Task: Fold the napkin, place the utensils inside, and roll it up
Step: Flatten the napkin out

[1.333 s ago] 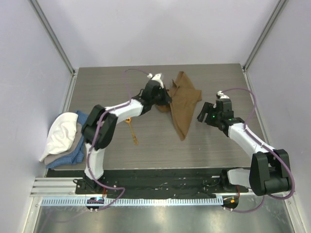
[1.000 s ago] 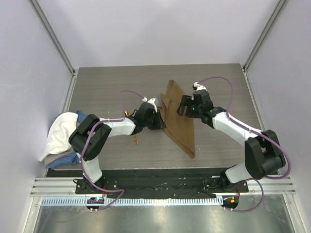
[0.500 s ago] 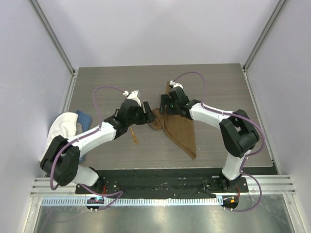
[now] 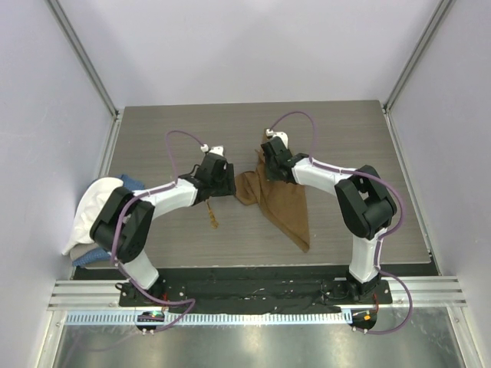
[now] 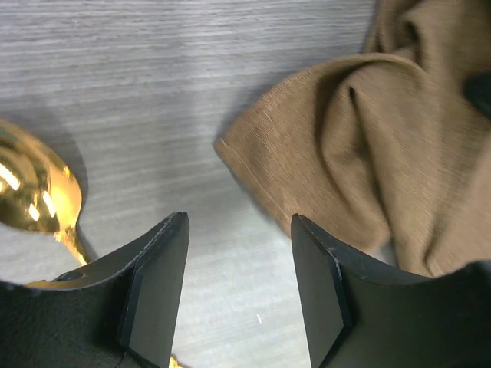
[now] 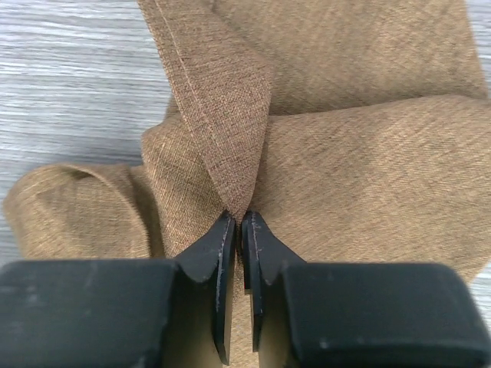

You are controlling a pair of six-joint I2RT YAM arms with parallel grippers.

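Folding stage, seen from above and from both wrists. The napkin (image 4: 280, 201) lay rumpled a little right of the middle of the counter (image 4: 345, 130), with one long point trailing toward the near edge. The right gripper (image 6: 238, 222) stood at the napkin's far end, its jaws pressed together on a raised ridge of the tan cloth. The left gripper (image 5: 238, 222) hovered just beside the napkin's left corner, its jaws spread over bare counter and holding nothing. The spoon (image 4: 211, 215) lay left of the napkin, near it but not touching, its gold bowl close under the left wrist. A white cloth (image 4: 96, 211) and a blue cloth (image 4: 132, 182) were heaped at the left edge, well apart from the work. To do the fold well, it would probably serve for the left jaws to take the free hemmed corner in front of them. Both arms could then draw the cloth taut and flat before laying one half squarely over the other, keeping the spoon undisturbed. No brand, label or legible writing showed on anything in view.
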